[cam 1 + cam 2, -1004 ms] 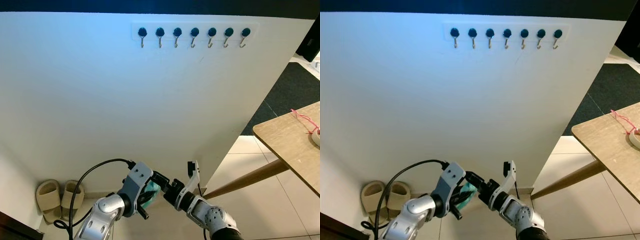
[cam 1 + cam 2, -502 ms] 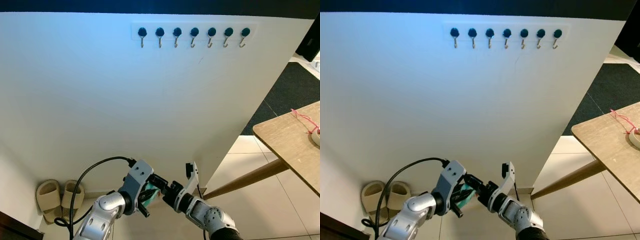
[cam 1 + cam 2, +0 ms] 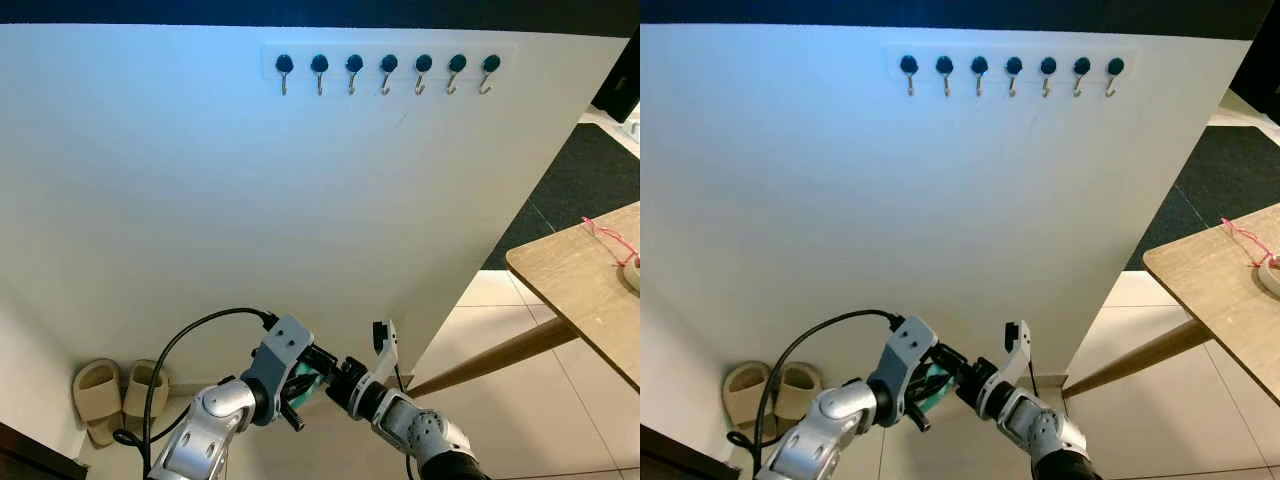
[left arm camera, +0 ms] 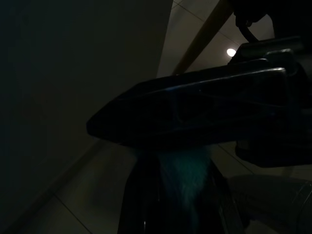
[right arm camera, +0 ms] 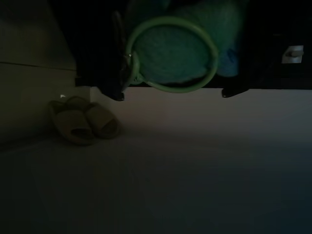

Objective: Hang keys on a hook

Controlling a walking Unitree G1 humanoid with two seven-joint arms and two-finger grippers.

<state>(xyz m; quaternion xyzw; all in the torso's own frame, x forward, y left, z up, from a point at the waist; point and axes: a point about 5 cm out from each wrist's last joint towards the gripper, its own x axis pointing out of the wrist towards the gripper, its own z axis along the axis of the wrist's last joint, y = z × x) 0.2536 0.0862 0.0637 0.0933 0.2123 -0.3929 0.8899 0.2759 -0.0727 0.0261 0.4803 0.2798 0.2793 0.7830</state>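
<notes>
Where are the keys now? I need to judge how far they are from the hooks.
The teal keys sit low in the head view, between the left claw and right claw, far below the hooks.

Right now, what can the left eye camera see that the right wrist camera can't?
The left eye view has the row of hooks high on the white wall, plus the wooden table on the robot's right. The right wrist view has a green ring up close, with something teal behind it. Both show the beige slippers on the floor by the wall.
</notes>
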